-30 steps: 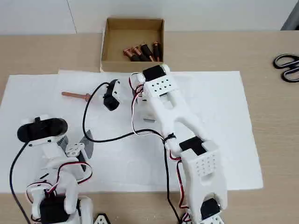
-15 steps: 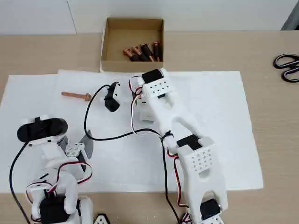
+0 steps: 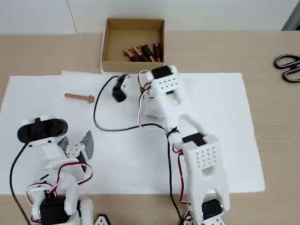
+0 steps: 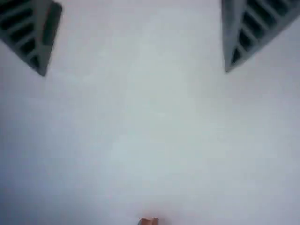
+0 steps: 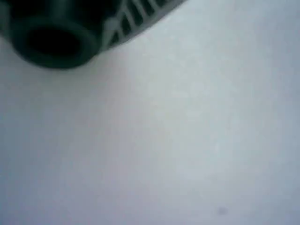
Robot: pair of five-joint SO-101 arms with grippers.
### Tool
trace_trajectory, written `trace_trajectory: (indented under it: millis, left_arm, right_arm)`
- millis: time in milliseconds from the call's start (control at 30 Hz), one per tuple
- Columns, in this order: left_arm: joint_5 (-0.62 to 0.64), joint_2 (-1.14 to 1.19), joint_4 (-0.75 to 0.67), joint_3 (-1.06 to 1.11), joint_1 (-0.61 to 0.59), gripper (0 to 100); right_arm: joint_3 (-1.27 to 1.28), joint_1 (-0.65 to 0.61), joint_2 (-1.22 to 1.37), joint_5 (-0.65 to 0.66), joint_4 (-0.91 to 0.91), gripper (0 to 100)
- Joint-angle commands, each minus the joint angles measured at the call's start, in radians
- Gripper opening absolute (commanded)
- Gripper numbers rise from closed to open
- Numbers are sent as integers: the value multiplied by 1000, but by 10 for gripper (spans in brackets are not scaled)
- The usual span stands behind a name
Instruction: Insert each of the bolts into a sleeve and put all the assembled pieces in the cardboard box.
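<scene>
Left gripper (image 4: 136, 69): the two ribbed grey fingers (image 4: 33, 33) are spread wide with nothing between them. It hangs over the white paper sheet (image 3: 225, 122). In the high view it sits at the near left of the sheet, close to the base of the left arm (image 3: 56, 187).

Right gripper (image 5: 79, 28): a dark sleeve (image 5: 51, 42) lies against one ribbed finger (image 5: 136, 16), with its hollow end facing the camera. The fingers appear to be pinching the sleeve, although the close, soft wrist view shows only one finger clearly. In the high view the right arm (image 3: 164, 101) stretches across the middle of the sheet toward the cardboard box (image 3: 104, 44), and its upper links cover the gripper.

Bolt (image 3: 79, 97): one copper-coloured bolt lies flat on the sheet, loose, left of the right arm and well apart from both grippers. Its tip shows at the edge of the left wrist view.

Cardboard box: it stands on the table (image 3: 272, 117), touching the far edge of the sheet. Four assembled pieces (image 3: 142, 52) lie side by side inside it, toward its right wall.

Other items: a black cable (image 3: 101, 125) loops over the sheet between the arms. A pair of scissors (image 3: 288, 67) lies at the far right of the table, off the sheet.
</scene>
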Motion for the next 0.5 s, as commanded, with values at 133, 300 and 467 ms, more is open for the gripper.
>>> trace_trajectory:
  millis: [133,300,467]
  left_arm:
    - [-6,-3,-25,-4,-6,229]
    - [-8,-3,-26,-4,-6,229]
    - [-8,-3,-26,-4,-6,229]
  right_arm:
    - [-293,81,-10,-298,147,3]
    - [-287,150,-4,-551,153,3]
    - [-215,179,-4,-694,148,3]
